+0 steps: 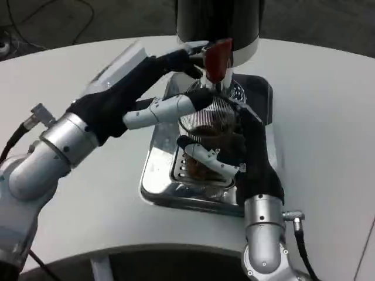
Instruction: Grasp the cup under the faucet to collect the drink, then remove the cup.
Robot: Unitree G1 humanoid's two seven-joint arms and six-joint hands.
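Note:
A clear ribbed cup (212, 126) with brown drink inside is held up above the chrome drip tray (157, 175), right under the faucet with its red tap handle (217, 58). My right hand (237, 149) wraps around the cup from the right, fingers across its front. My left hand (155, 88) reaches in from the left; its upper fingers (186, 58) touch the tap by the red handle, while a lower white finger (170, 110) stretches toward the cup's rim. The black dispenser body (218, 20) rises behind the faucet.
The white round table (328, 117) spreads around the tray on all sides. Its front edge curves close to my body. A dark floor with cables lies beyond the far edge at the top left.

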